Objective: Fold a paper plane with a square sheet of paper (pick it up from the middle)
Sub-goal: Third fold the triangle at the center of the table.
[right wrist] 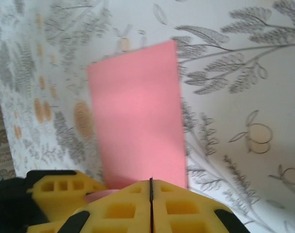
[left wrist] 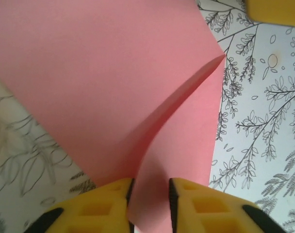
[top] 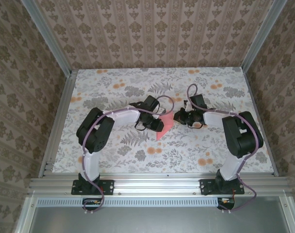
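The salmon-pink sheet of paper (top: 163, 128) lies folded on the flower-printed table between the two arms. In the left wrist view one layer of the paper (left wrist: 113, 97) lifts in a curved flap to a point at the upper right. My left gripper (left wrist: 151, 187) is open, and the paper's lower part runs loosely through the gap between its yellow fingers. In the right wrist view the paper (right wrist: 138, 116) looks like a flat strip. My right gripper (right wrist: 151, 180) is shut at the strip's near end, which its fingertips hide. Both grippers (top: 157, 124) (top: 183, 116) meet at the table's middle.
The printed tabletop (top: 113, 87) is bounded by aluminium rails and patterned walls on three sides. In the right wrist view a left finger (right wrist: 55, 189) shows close beside the right gripper. A right finger (left wrist: 276, 10) shows at the top right of the left wrist view.
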{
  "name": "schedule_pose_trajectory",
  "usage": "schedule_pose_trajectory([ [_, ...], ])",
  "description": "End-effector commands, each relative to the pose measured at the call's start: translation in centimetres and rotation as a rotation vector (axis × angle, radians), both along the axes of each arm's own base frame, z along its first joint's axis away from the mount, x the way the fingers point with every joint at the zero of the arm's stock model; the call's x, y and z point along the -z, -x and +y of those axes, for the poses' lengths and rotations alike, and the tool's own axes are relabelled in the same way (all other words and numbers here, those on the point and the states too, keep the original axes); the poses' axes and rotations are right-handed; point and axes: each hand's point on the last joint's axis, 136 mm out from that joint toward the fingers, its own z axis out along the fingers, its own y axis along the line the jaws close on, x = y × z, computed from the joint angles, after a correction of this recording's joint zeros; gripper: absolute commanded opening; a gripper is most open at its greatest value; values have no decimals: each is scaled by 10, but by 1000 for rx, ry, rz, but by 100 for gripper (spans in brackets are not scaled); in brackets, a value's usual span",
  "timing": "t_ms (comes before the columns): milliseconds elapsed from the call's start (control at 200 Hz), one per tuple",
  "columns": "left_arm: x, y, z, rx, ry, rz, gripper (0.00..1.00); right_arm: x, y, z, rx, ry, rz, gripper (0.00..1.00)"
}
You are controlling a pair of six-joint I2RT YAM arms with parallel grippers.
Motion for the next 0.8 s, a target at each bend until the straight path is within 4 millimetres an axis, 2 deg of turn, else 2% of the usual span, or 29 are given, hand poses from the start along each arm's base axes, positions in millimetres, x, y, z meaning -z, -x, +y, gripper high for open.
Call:
schedule_pose_trajectory([
  [0,-38,-10,9,-74,7,-52,40,-15,11,1,-31,-16,-18,10],
  [180,-66,-12,14,-108,33,-91,42,-17,20,5,-48,-48,-13,10],
  [375,-75,2,-1,-54,128,-36,15,-15,28,13,-42,-90,-6,10],
  [530,-77,8,-19,-9,185,-5,8,-15,30,22,-48,-118,-3,10],
  [655,-64,7,-27,6,166,16,6,-14,32,30,-64,-123,1,10],
  [795,-33,-7,-13,-56,39,15,2,-15,34,34,-69,-128,0,10],
])
